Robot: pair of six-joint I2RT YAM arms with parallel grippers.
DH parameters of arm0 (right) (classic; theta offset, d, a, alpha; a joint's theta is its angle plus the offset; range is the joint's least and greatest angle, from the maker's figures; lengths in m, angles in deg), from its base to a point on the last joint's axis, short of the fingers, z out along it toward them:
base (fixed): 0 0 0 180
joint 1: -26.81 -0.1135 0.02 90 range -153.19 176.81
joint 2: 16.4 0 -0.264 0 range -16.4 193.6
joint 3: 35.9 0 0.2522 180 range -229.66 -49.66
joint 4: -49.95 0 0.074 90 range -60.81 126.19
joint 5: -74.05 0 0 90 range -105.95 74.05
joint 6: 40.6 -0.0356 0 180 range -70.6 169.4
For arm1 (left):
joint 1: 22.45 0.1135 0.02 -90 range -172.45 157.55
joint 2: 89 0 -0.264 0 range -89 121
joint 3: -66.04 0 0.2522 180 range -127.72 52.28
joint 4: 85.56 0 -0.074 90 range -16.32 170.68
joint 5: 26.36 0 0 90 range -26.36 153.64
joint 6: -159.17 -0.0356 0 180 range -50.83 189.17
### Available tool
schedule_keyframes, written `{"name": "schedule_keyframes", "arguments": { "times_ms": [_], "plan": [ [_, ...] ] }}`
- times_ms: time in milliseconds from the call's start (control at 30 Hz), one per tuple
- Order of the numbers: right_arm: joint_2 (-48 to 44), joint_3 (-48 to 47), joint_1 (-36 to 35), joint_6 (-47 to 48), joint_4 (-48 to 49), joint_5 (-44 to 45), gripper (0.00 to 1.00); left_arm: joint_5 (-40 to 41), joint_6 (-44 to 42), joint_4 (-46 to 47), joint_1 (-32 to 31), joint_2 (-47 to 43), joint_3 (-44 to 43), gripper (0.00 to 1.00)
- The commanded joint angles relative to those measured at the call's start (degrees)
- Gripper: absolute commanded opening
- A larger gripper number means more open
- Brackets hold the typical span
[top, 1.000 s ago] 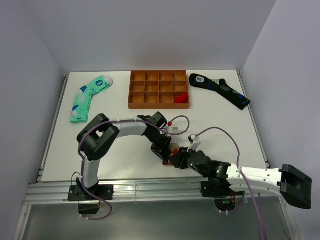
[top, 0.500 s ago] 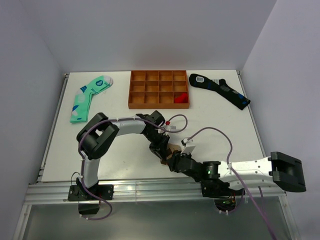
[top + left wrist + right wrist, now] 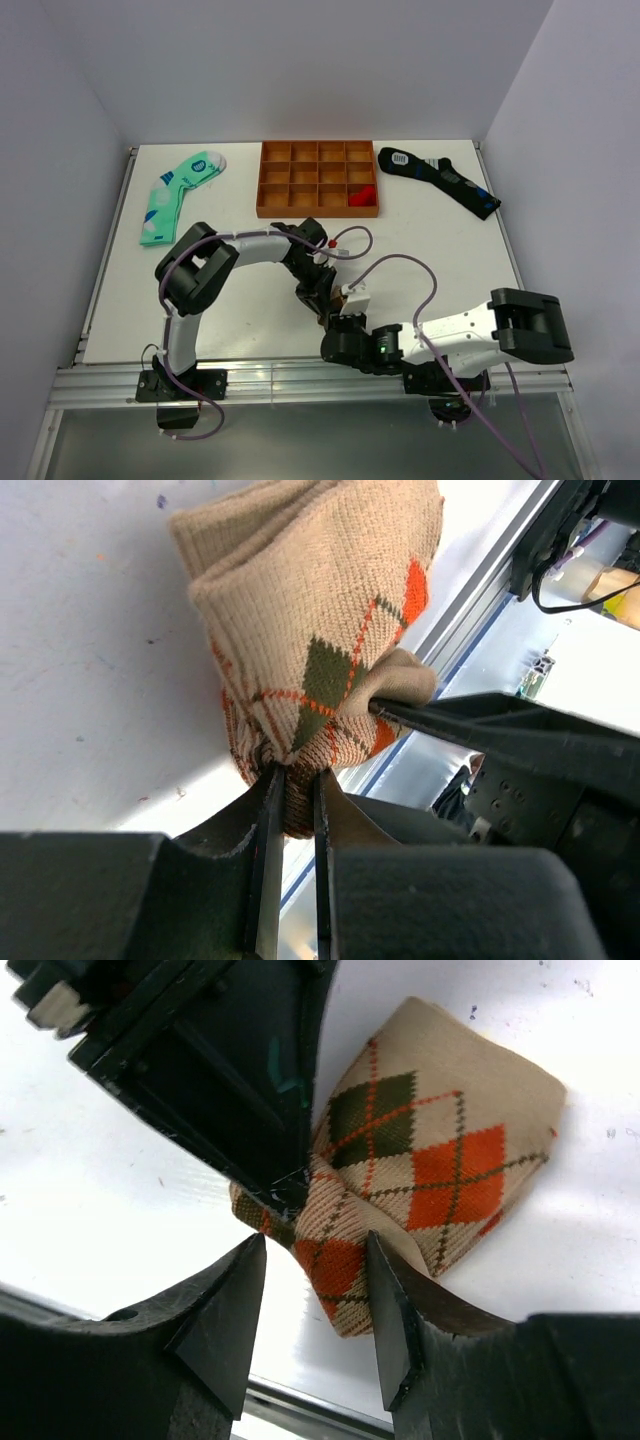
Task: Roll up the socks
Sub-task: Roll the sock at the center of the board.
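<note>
The right arm (image 3: 470, 330) shows the biggest change. Over the last second its elbow swings in from the far right, and its wrist drops towards the near edge of the table (image 3: 440, 250), just below the left arm (image 3: 250, 250). The left arm itself barely shifts.

I take this to mean the right arm is moving round for a fresh hold, so that the roll can be turned further or tucked in. The roll looks partly made but not yet secured.

The tan sock (image 3: 440, 1130) lies on the table near the front edge, between the two claws, folded over on itself into a thick, loose bundle. The left claw (image 3: 292, 780) is clenched on a gathered fold at one end of it, with the fingers almost meeting. The right claw (image 3: 316, 1242) is released. Its jaws stand apart on either side of the orange corner of the sock, and bare table shows between one finger and the knit.

Far back and well apart from all this are an orange tray (image 3: 318, 212), a green sock (image 3: 175, 195) and a black sock (image 3: 440, 180).

The green sock has a round dark badge and the black sock has a white patch. Both are too small to read, and I can read no writing anywhere else.
</note>
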Motion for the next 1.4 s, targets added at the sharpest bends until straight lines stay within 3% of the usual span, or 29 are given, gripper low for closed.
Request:
{"name": "schedule_keyframes", "arguments": {
  "times_ms": [0, 233, 700, 967, 1067, 1167, 1367],
  "plan": [
    [6.19, -3.15, -1.82, -4.03, -12.45, -2.92, 0.53, 3.31, -1.7, 0.6, 2.21, 1.06, -2.78, 0.0],
    [20.17, -16.06, -2.44, -2.37, -24.4, -1.77, 0.55, 3.75, -3.2, -1.25, 3.97, 2.2, -3.4, 0.0],
    [24.05, -18.81, -2.26, -1.3, -26.44, -7.3, 0.51, 4.01, -3.55, -1.96, 5.99, 1.77, -3.84, 0.01],
    [14.56, -4.31, -1.29, -6.75, -11.85, -9.16, 0.36, 2.52, -2.76, 0.24, 6.17, 1.76, -1.82, 0.01],
    [11.75, -2.37, -1.03, -6.67, -9.48, -9.07, 0.22, 2.43, -2.32, 0.85, 6.08, 1.5, -1.55, 0.02],
    [8.67, 0.0, -0.15, -4.47, -4.3, -10.9, 0.2, 3.22, -1.09, 1.99, 6.26, 0.63, -1.12, 0.02],
    [-1.96, 11.94, 4.49, -1.74, 12.84, -17.85, 0.16, 7.69, 3.83, 6.48, 7.22, -5.0, 1.26, 0.13]
  ]
}}
